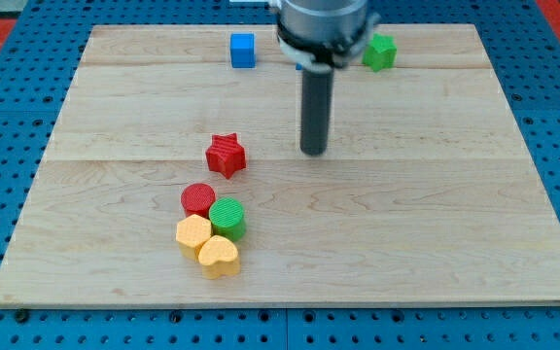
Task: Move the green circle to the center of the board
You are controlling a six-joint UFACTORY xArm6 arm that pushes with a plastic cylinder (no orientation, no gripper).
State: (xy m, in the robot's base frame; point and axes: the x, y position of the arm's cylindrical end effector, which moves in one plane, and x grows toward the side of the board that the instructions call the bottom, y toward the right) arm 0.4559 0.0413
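Note:
The green circle (228, 218) lies at the board's lower left, in a tight cluster. It touches the red circle (198, 199) at its upper left and two yellow blocks, one at its left (193, 233) and one heart-shaped below (219, 257). My tip (313, 152) moves over the board near the middle, to the upper right of the green circle and well apart from it. The rod rises from the tip to the arm at the view's top.
A red star (227, 155) lies left of my tip. A blue cube (243, 50) and a green block (380, 52) sit near the board's top edge. The wooden board (455, 214) lies on a blue pegboard.

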